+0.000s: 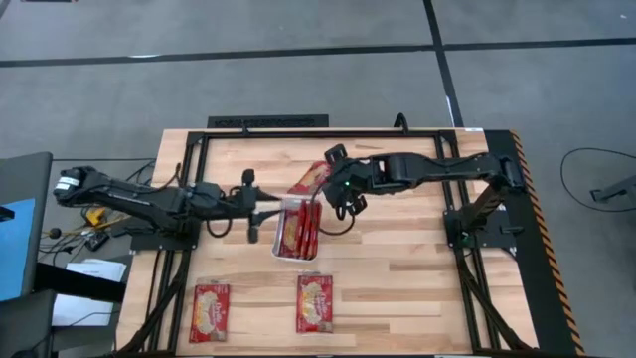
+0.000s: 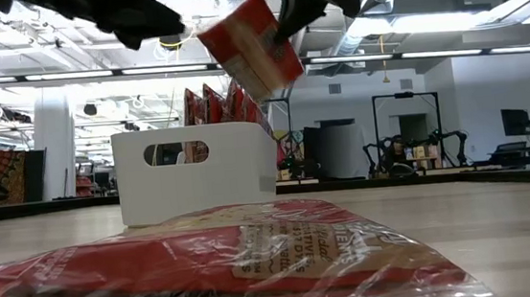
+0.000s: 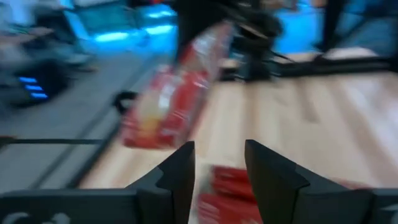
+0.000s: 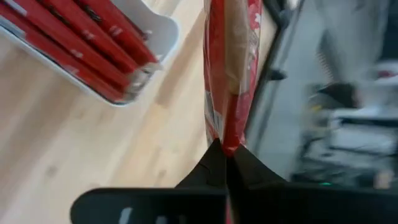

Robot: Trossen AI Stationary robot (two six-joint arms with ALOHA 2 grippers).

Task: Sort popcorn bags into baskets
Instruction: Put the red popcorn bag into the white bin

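Above the white basket (image 1: 295,235), right gripper (image 1: 334,191) clenched on a popcorn bag (image 1: 309,179), held tilted in air. Left gripper (image 1: 260,215) released, beside basket holding upright bags. Two bags (image 1: 210,309) lie flat on desk (image 1: 397,278).

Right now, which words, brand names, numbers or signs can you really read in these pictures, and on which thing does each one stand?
None can be read with certainty.
Nearest popcorn bag on the table, low view: lines of print under the wrinkled wrap, too blurred to read.
Popcorn bag held in the shut right end effector: small print, unreadable.
Two flat bags seen from above: print too small.
White basket: no lettering visible.
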